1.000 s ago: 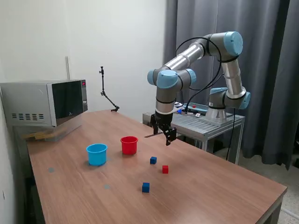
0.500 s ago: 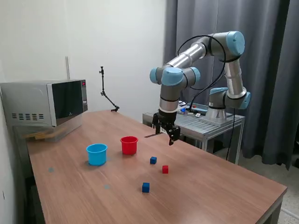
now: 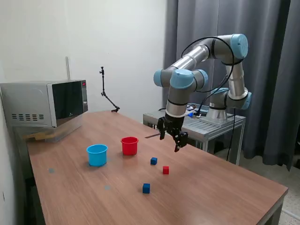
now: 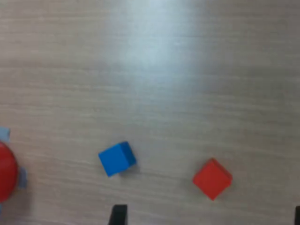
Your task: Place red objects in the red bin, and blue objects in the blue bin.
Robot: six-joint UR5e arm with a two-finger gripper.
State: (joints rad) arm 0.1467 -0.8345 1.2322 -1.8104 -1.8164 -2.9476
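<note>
The gripper hangs above the table, fingers spread and empty. Below it lies one red cube, a blue cube just beside that, another blue cube nearer the camera. The red cup and blue cup stand beyond. This looks like the approach step; next comes a descent onto a cube.

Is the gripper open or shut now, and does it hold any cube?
Open and empty. In the wrist view the fingertips stand far apart with only table between them; the gripper hangs above the table, clear of the cubes.
</note>
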